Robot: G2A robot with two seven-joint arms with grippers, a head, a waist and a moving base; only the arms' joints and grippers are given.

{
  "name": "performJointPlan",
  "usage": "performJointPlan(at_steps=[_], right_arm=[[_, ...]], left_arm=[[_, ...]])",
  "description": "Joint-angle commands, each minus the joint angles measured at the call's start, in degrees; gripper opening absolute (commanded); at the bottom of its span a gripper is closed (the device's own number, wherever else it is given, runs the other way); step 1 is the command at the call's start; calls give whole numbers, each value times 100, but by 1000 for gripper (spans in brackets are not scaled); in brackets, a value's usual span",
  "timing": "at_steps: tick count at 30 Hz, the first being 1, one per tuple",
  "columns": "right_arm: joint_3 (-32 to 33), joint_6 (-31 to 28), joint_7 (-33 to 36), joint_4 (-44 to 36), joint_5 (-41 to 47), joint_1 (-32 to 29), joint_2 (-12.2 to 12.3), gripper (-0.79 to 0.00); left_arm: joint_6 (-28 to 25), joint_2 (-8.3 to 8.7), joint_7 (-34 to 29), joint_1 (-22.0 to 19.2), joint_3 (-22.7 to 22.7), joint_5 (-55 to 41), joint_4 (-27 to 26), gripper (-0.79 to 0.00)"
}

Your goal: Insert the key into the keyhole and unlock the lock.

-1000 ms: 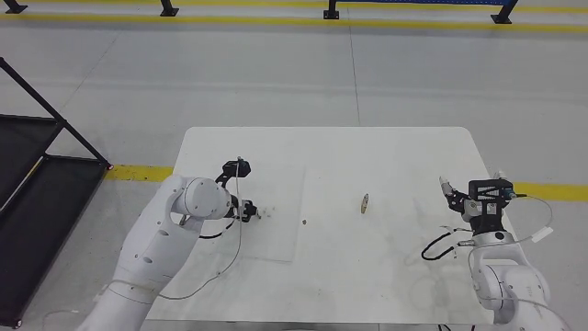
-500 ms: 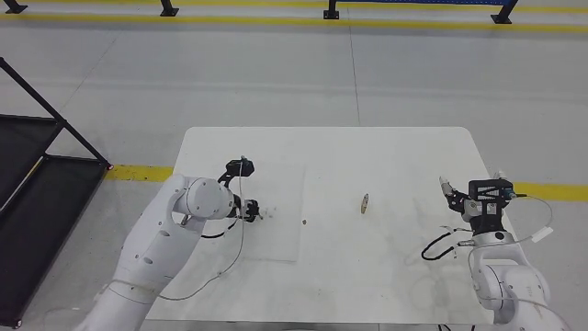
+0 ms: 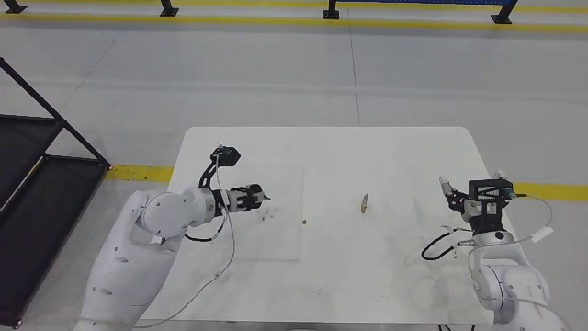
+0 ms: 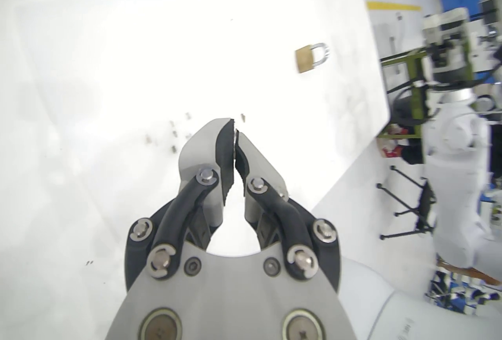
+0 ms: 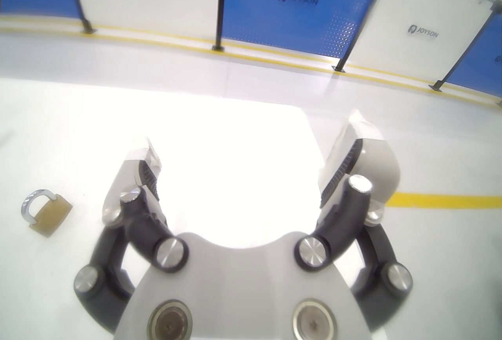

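White, rounded arms (image 3: 152, 230) trailing black cables (image 3: 439, 245); left hand (image 4: 234, 130) and right hand (image 5: 255, 139) have silver fingers (image 4: 196, 153), ribbed black pads (image 5: 341, 169), bright screws (image 4: 161, 259).

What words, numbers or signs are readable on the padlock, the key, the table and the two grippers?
Padlock: no readable text.
Key, a sliver held in the left gripper: too little shows.
Right gripper: no label.
Table: no print.
Fence panels: a brand logo, left unquoted.

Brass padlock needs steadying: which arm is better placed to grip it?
Probably right: the right gripper is open and empty, the steel-shackled brass padlock lying between the arms; the left gripper is shut on a metal key.
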Motion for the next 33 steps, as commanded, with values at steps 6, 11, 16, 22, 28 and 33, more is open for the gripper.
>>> performJointPlan(at_steps=[6, 11, 16, 22, 28, 33], right_arm=[[0, 0, 0, 0, 0, 0, 0, 0], [0, 0, 0, 0, 0, 0, 0, 0], [0, 0, 0, 0, 0, 0, 0, 0], [0, 0, 0, 0, 0, 0, 0, 0], [0, 0, 0, 0, 0, 0, 0, 0], [-386, -383, 94, -97, -643, -18, 9, 0]], left_arm=[[-1085, 63, -202, 420, -1047, -2405, 599, -785], [-1372, 102, -957, 257, -1383, -4149, 1784, -785], [-1510, 138, -1687, -105, -1450, -5184, 2728, -785], [-1638, 167, -2029, -295, -1435, -5309, 3042, -785], [-1638, 167, -2029, -295, -1435, -5309, 3042, -785], [-1638, 167, -2029, -295, -1435, -5309, 3042, -785]])
